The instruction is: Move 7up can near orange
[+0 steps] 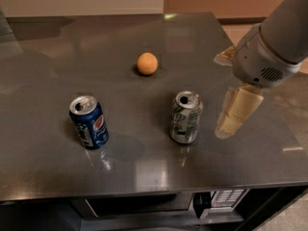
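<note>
The 7up can [186,117] stands upright on the dark grey table [144,172], right of centre, silver-white with green markings and a silver top. The orange [147,63] lies on the table behind it and a little to the left, well apart from the can. My gripper [230,124] hangs from the grey arm at the right side, just right of the 7up can and near its height. It does not touch the can and holds nothing that I can see.
A dark blue Pepsi can [88,121] stands upright at the left front. The table's right edge lies just beyond the gripper. A microwave front [221,198] shows under the table's front edge.
</note>
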Controlling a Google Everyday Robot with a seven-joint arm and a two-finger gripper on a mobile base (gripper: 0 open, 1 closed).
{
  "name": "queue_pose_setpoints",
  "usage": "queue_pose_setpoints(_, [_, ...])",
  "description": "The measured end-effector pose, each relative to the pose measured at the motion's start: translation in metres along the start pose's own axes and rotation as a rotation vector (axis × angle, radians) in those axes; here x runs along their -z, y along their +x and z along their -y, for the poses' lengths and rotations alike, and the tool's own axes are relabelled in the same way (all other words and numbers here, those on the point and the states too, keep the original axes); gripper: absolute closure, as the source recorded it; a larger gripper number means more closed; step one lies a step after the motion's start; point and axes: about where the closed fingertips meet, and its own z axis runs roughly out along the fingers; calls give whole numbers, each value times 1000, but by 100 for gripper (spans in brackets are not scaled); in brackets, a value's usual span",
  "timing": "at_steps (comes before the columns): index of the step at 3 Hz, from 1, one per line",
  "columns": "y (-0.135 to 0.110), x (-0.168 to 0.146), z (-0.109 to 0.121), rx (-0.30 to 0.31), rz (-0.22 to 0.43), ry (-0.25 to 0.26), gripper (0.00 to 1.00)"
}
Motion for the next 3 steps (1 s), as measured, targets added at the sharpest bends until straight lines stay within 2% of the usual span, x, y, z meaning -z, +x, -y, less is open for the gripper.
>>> queue_pose_setpoints(2, [-27, -42, -9, 36, 110, -79, 0])
queue_pose_setpoints(3, [-36, -54, -12, 49, 141, -104, 0])
